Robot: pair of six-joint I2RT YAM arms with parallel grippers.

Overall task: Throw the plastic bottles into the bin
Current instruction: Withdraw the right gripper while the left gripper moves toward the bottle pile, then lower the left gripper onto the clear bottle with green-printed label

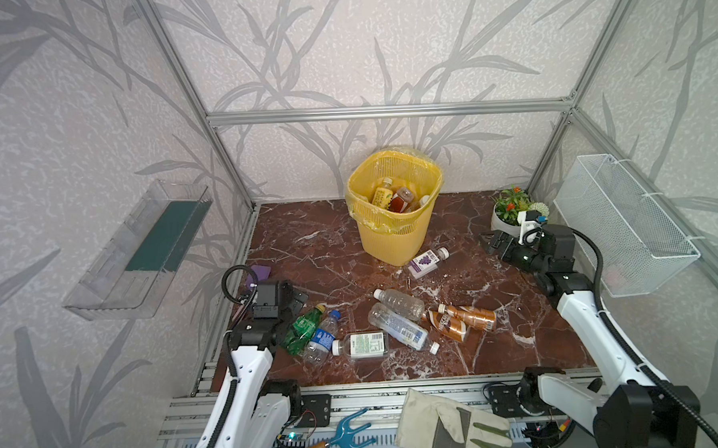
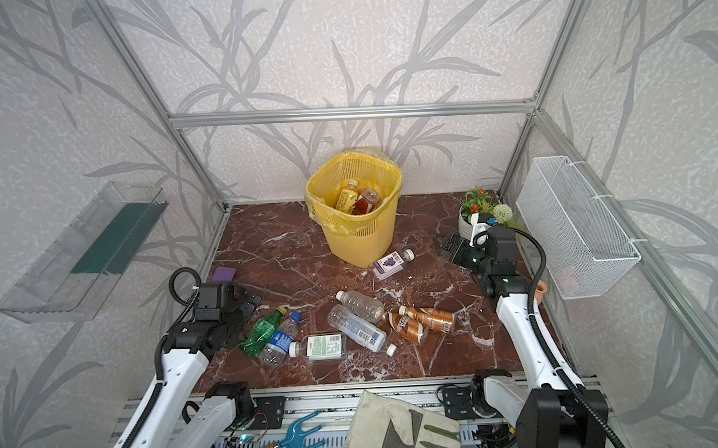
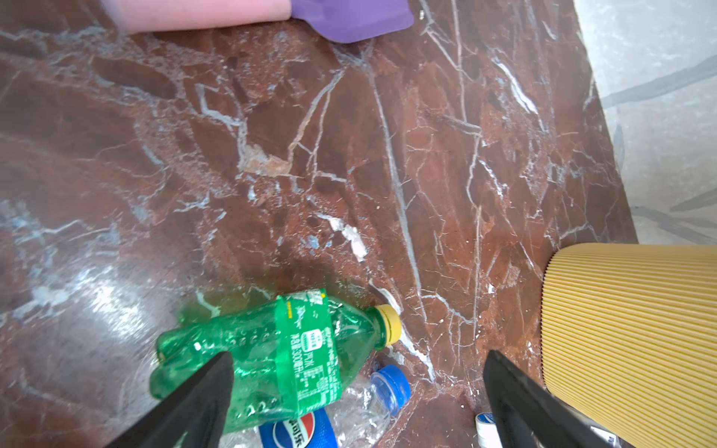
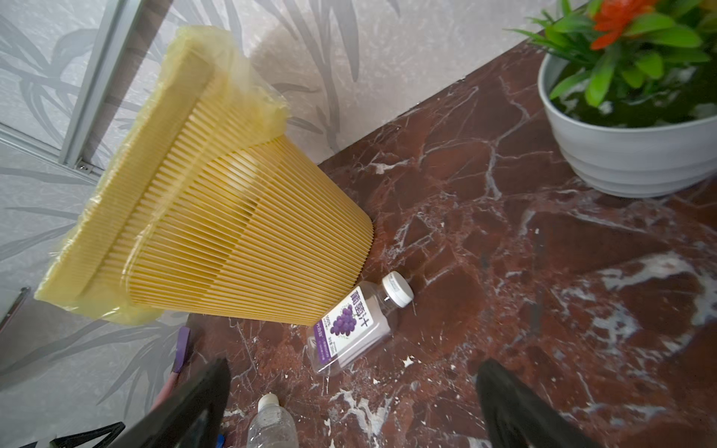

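Observation:
The yellow bin (image 1: pixel 395 227) (image 2: pixel 360 233) stands at the back middle with a yellow-labelled bottle (image 1: pixel 382 195) and a red one (image 1: pixel 402 200) inside. A purple-labelled bottle (image 1: pixel 427 263) (image 4: pixel 351 329) lies at its foot. Several more lie in front: a green one (image 1: pixel 303 329) (image 3: pixel 271 357), a blue-capped one (image 1: pixel 323 339), clear ones (image 1: pixel 398 302) and two brown ones (image 1: pixel 465 318). My left gripper (image 1: pixel 294 297) (image 3: pixel 359 357) hangs open just above the green bottle's neck end, holding nothing. My right gripper (image 1: pixel 493 242) (image 4: pixel 354 364) is open and empty, to the right of the purple-labelled bottle.
A white flower pot (image 1: pixel 511 218) stands at the back right, behind the right gripper. A white wire basket (image 1: pixel 623 222) hangs on the right wall, a clear shelf (image 1: pixel 142 251) on the left. A purple-headed spatula (image 1: pixel 260 273) lies far left. A glove (image 1: pixel 449 429) and a blue rake (image 1: pixel 350 435) lie on the front rail.

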